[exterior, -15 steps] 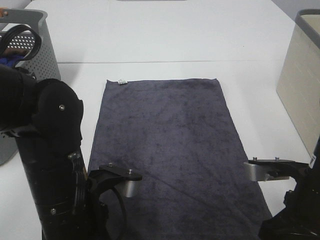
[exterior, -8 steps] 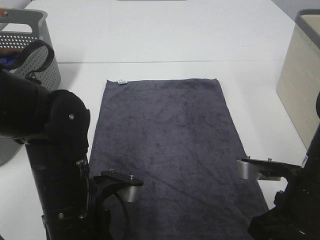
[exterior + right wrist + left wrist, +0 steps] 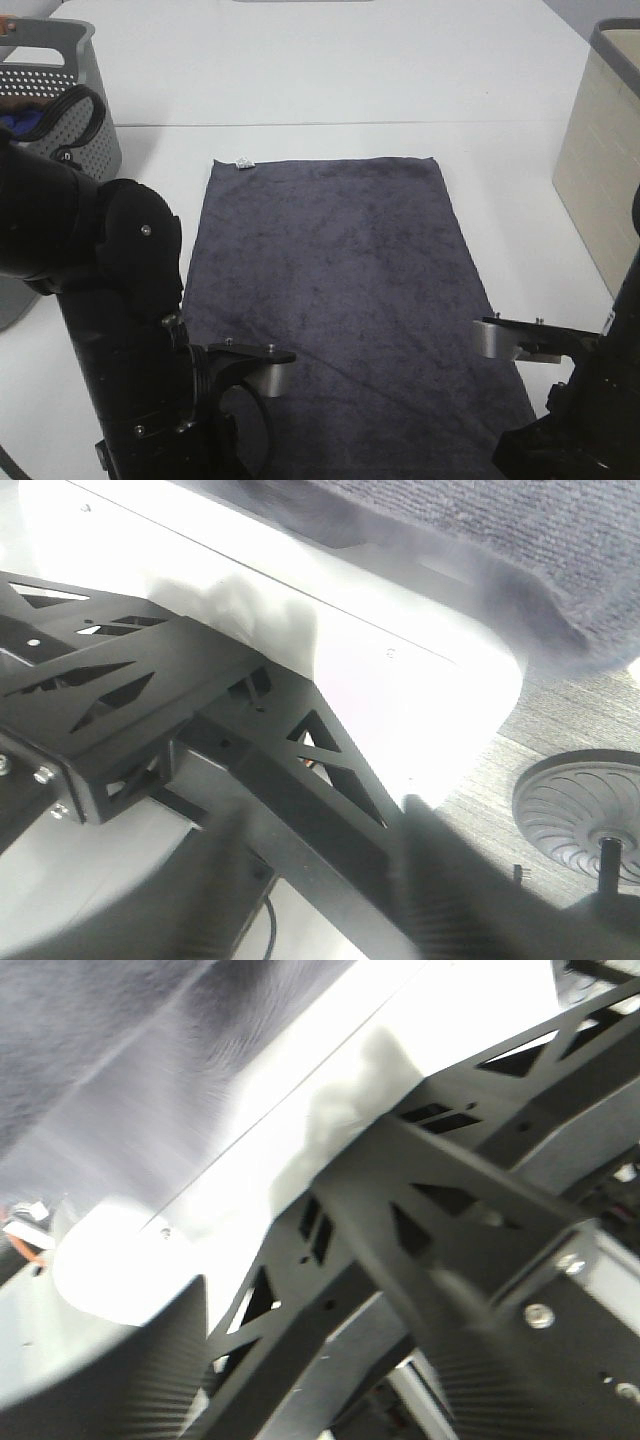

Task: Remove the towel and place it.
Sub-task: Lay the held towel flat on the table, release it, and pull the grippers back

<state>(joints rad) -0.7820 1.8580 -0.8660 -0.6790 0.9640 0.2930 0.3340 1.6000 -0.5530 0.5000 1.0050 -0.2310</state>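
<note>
The dark charcoal towel lies spread flat on the white table, its small white tag at the far left corner. Its near edge reaches the table's front edge, as the left wrist view and the right wrist view show. Both arms hang low at the front, below that edge, and hide both grippers in the high view. My left gripper and right gripper appear as blurred dark fingers spread apart with nothing between them, clear of the towel.
A grey perforated basket holding a blue cloth stands far left. A beige bin stands at the right edge. Black frame struts run under the tabletop, and a round base sits on the floor.
The left arm has sunk lower and shifted slightly right at the towel's near left corner. The right arm has moved a little left. The towel has stayed flat.
</note>
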